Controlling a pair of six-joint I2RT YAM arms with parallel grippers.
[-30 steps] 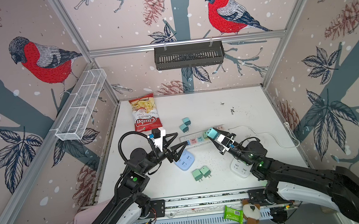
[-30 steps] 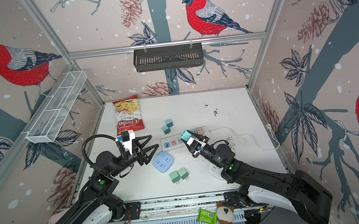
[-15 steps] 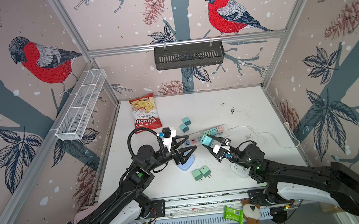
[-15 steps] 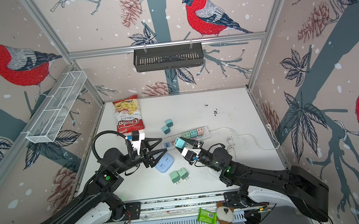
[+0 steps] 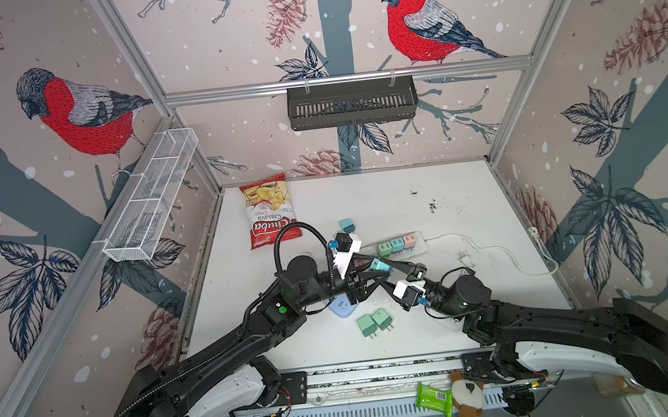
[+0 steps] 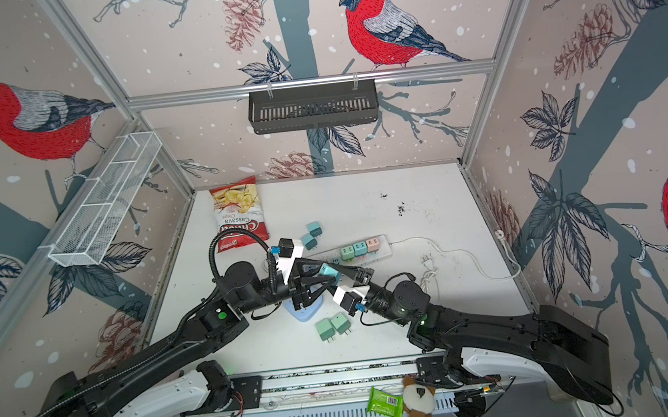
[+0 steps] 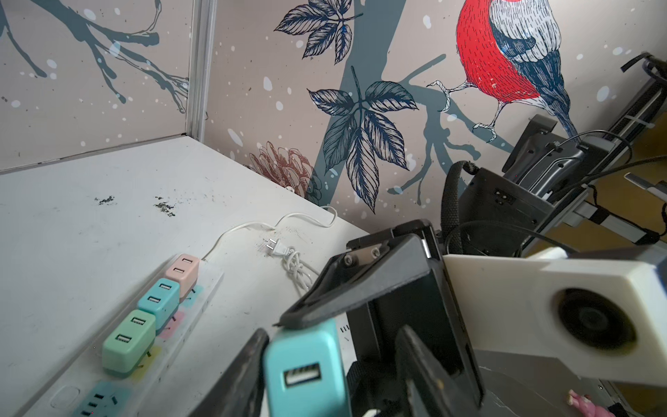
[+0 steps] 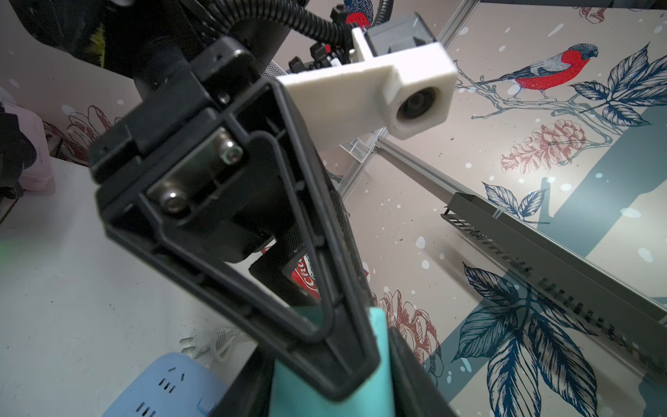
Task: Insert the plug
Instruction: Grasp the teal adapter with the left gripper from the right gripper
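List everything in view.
chip bag: one, red, back left of table.
power strip: one, white, centre, cord to its right.
plugged adapters: three, green, teal, pink, in the strip.
held adapter: one, teal, raised at centre.
loose teal adapters: two, between bag and strip.
loose green adapters: two, front centre.
socket block: one, pale blue, near the strip.
black basket: one, back wall.
wire basket: one, white, left wall.
packet: one, green, front rail.
plush toy: one, brown, front rail.
left gripper: one, black, around held adapter, grip unclear.
right gripper: one, black, shut on held adapter.
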